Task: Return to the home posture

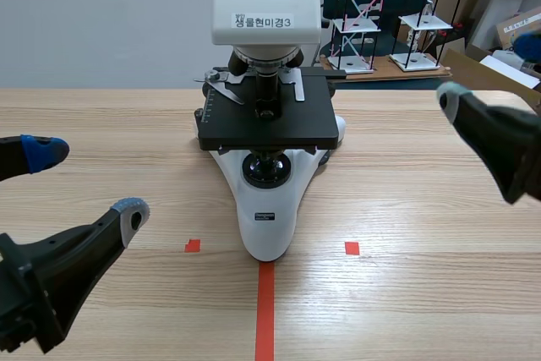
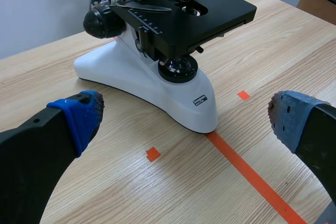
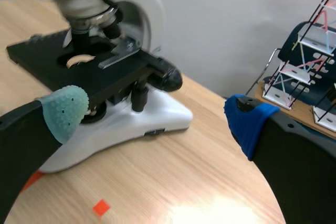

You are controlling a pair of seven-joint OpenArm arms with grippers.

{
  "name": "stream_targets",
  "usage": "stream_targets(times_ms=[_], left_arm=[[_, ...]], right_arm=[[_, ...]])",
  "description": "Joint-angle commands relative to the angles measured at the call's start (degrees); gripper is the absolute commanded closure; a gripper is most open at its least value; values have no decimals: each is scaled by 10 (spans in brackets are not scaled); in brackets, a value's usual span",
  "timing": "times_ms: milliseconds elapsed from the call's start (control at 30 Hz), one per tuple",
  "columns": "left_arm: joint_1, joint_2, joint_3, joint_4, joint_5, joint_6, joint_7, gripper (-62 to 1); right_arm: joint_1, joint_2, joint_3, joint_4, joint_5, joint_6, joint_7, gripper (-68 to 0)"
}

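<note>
Low at the frame's left, the left gripper (image 1: pixel 84 182) gapes empty, as does the right gripper (image 1: pixel 490 72) at mid-right. Centred between them stands the microscope (image 1: pixel 269 209), probably heavy, rigid and fragile; homing needs no hold on it.

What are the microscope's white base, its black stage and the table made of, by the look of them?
The white base looks like glossy painted metal or moulded plastic: smooth, softly shining; I cannot tell which. The black stage seems matt-coated metal: flat, sharp-edged, with a white printed scale. The table shows pale wood grain with a slight sheen, probably laminate or veneer.
</note>
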Motion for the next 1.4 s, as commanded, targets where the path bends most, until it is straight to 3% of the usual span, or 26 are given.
stream_targets(times_ms=[0, 200, 300, 1367], left_arm=[[0, 0, 3, 6, -3, -1, -9, -623], [0, 0, 3, 6, -3, -1, -9, -623], [0, 0, 3, 6, -3, -1, -9, -623], [0, 0, 3, 6, -3, -1, -12, -623]], right_arm=[[-12, -9, 10, 15, -10, -3, 29, -580], [-105, -43, 11, 23, -115, 14, 132, -580], [-118, -52, 10, 23, -144, 36, 148, -580], [-118, -56, 10, 23, -147, 37, 150, -578]])
